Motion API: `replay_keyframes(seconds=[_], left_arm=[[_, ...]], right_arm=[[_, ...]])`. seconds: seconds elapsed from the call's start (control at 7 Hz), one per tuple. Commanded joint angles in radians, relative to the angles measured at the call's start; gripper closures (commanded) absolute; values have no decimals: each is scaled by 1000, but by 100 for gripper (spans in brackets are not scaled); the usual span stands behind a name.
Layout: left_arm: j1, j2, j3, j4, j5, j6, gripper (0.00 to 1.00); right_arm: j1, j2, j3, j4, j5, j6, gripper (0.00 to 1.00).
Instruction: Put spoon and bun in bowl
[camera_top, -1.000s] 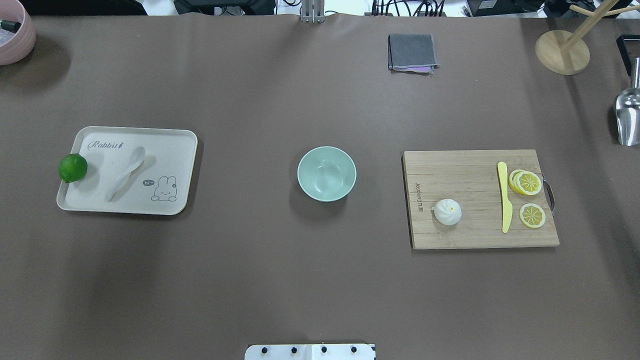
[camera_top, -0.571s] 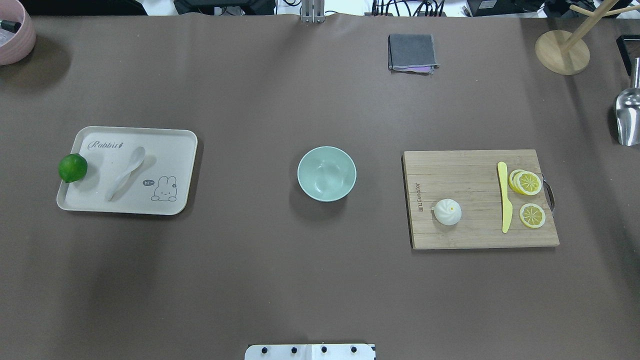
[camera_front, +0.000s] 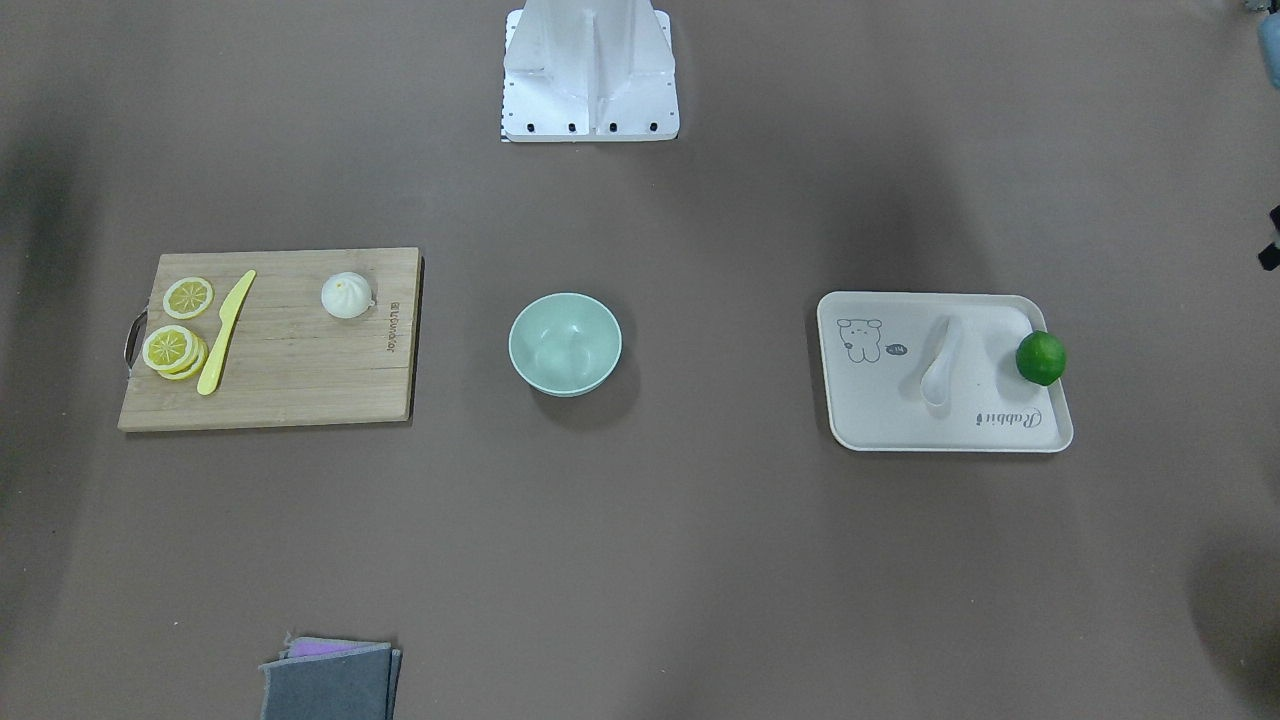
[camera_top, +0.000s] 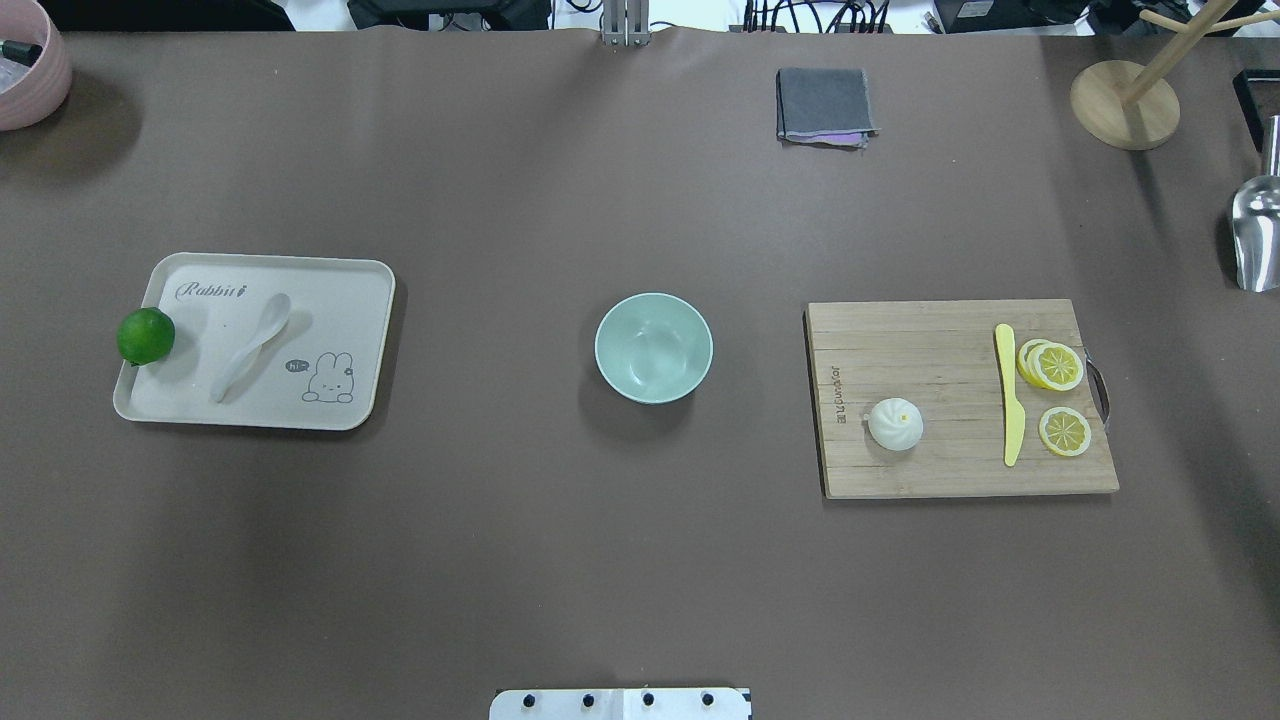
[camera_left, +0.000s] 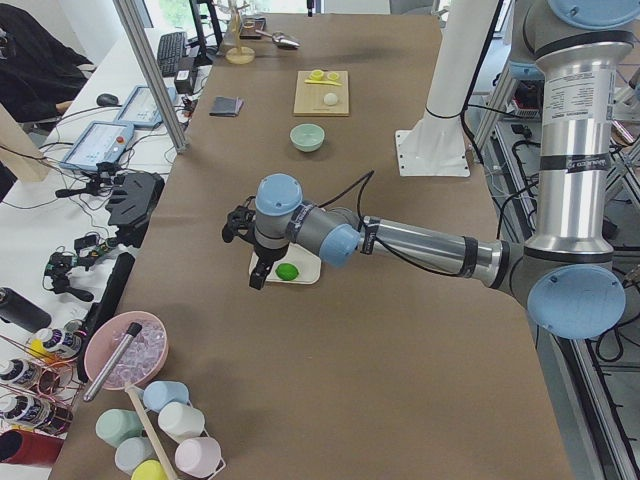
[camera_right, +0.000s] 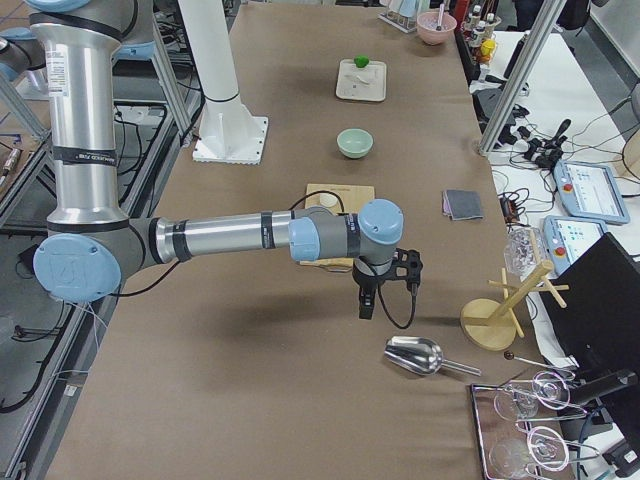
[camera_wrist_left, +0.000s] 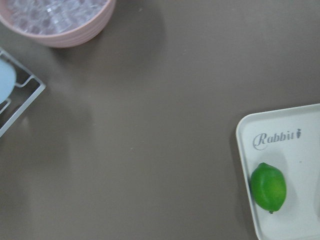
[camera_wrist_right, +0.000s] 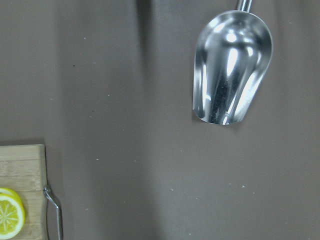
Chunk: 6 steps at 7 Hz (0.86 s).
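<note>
We see zero progress: bowl (camera_top: 653, 347) empty, spoon (camera_top: 252, 345) on tray (camera_top: 350, 300), bun (camera_top: 895, 423) on cutting board (camera_top: 940, 330). Both placements left. Left end effector (camera_left: 258, 278), right end effector (camera_right: 366, 305) hover outboard (both spread wide).

no change shows in the overhead view across the last second. the spoon (camera_top: 250, 345) on the tray (camera_top: 350, 290), the bun (camera_top: 895, 423) on the cutting board (camera_top: 930, 340) and the bowl (camera_top: 653, 347) match their earlier places. whether the soft shade on the table (camera_top: 500, 560) has drifted is too faint to tell.
</note>
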Motion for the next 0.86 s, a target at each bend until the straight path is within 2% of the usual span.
replay_keyframes(seconds=[0.0,0.14,0.29,0.43,0.71], left_arm=[[93,-65,3,-136,-23,-114,2],[154,-84,4,-147,-15,-126,2],[190,-92,1,-167,-8,-200,2],[268,-95,7,-264,56,-298,2],[447,-99,55,-339,231,-330,2]], right_arm=[[-23,20,33,0,44,3,0],[-37,23,30,2,76,6,0],[-49,28,27,2,72,5,0],[-50,22,32,2,73,5,0],[-50,17,17,99,86,6,0]])
